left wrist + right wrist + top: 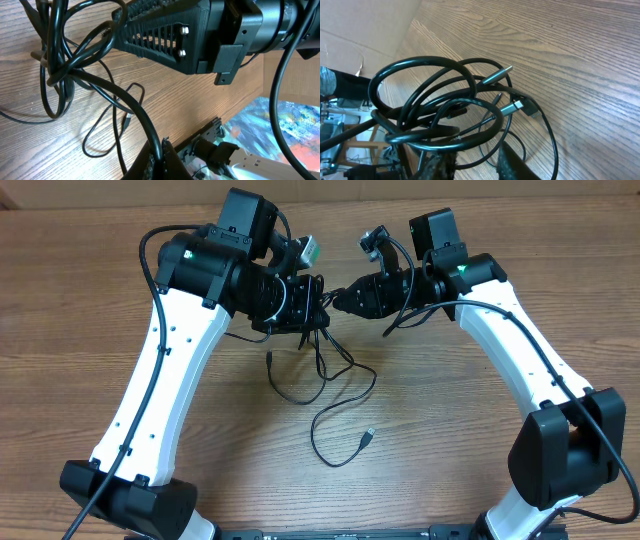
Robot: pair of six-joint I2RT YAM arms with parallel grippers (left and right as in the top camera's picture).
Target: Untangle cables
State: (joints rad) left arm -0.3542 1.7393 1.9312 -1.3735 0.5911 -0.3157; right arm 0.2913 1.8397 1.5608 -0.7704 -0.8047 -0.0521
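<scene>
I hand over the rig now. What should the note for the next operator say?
Grippers: the left gripper is shut on the cables; the right gripper is open, fingers either side of their knot.
Where: the knot hangs between both grippers; loose strands trail onto the table, one plug end lying free.
Done: knot raised. Left: close the right gripper, pull strands apart; nothing is separated yet.

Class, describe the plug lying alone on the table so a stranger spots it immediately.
Find the wooden table between the two white arms. From the cable knot held up there, one strand loops toward the near edge. It ends in the plug: silvery-tipped, alone on bare wood, farthest from the knot.
</scene>
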